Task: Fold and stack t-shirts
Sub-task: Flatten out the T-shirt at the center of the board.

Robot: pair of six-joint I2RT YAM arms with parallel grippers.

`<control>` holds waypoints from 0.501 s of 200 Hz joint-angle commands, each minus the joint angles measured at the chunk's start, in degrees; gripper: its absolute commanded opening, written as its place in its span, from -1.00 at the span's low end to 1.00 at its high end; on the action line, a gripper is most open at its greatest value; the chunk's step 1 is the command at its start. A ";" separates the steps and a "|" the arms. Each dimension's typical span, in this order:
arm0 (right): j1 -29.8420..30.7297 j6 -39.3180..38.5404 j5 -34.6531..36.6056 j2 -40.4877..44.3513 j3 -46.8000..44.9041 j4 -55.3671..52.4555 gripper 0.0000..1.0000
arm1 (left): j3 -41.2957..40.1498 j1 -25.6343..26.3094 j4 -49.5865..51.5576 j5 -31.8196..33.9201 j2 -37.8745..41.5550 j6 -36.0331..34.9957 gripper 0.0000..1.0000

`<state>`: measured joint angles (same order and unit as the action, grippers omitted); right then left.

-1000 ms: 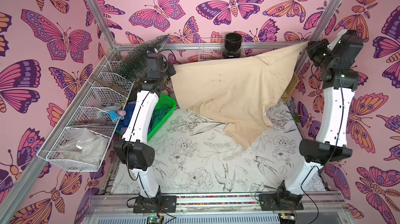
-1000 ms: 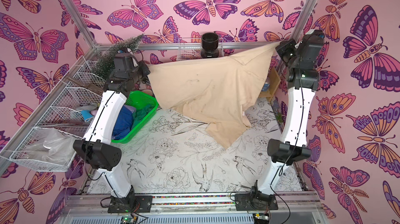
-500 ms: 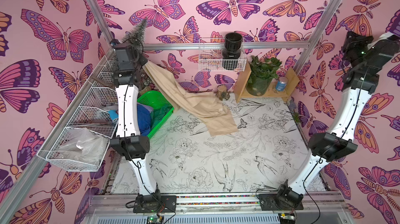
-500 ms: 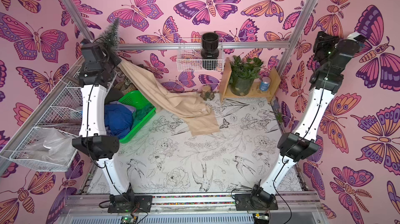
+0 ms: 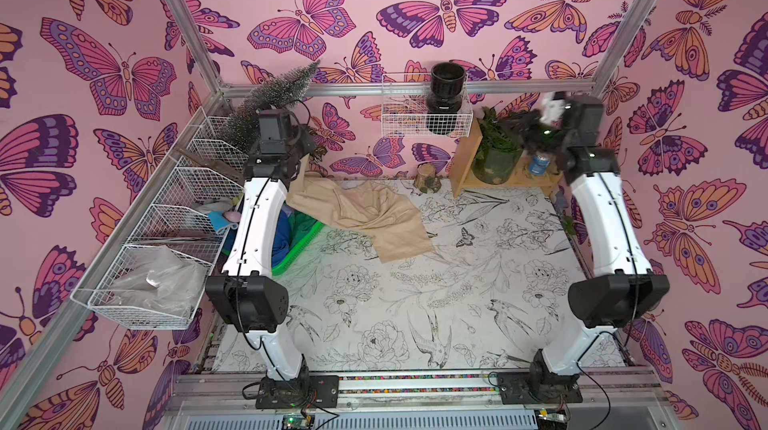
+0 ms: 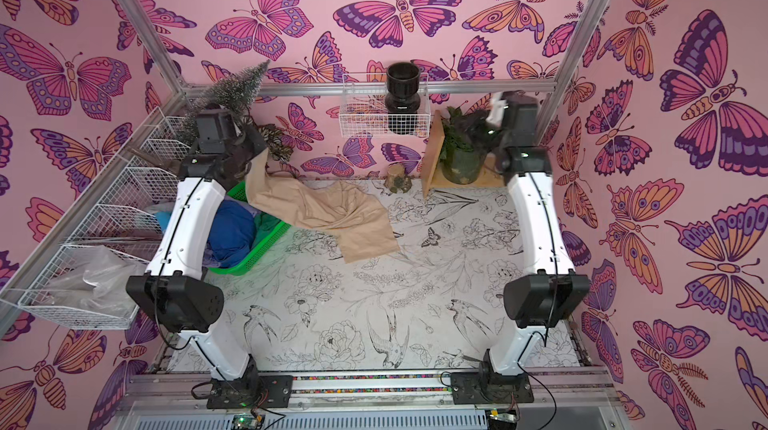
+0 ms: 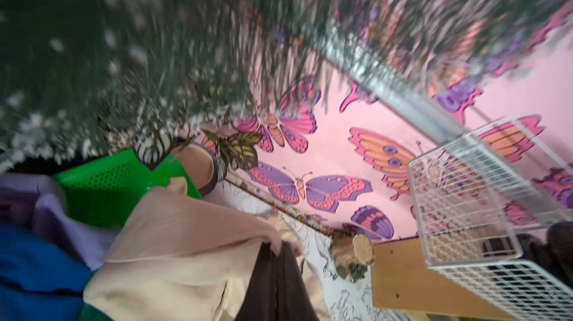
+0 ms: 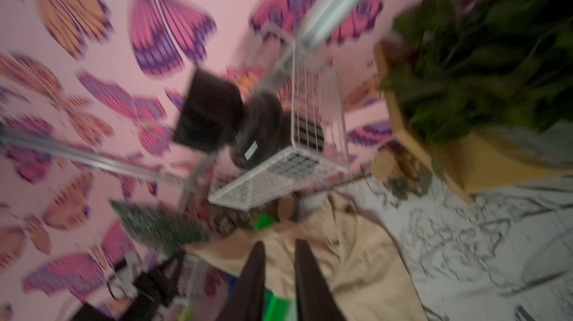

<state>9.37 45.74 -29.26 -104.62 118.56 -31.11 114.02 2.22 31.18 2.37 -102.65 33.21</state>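
Beige t-shirt (image 5: 365,216) crumpled on tabletop (image 5: 415,303) beside green basket (image 6: 257,255), one edge clamped in left hand (image 7: 277,246); right hand (image 8: 279,245) apart, empty.

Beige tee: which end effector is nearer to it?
Left. The left end effector is shut on an edge of the beige tee by the basket; the right end effector hangs open near the plant, clear of the tee.

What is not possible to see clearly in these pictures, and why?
The left hand: hidden behind its wrist in both top views; the left wrist view shows it shut on the beige t-shirt.
The right hand: blurred in every view.
The blue t-shirt: partly behind the left arm in both top views.
Collar and sleeves of the beige t-shirt: lost in folds.
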 commanded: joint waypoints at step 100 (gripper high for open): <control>12.70 -4.61 -7.39 -38.08 28.87 -16.84 -0.08 | -32.12 5.01 -5.76 1.95 16.96 1.72 -1.00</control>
<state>22.22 37.19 -33.06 -143.28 141.91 -51.70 87.79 5.93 26.44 2.70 -89.32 34.13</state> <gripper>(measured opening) 0.462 0.048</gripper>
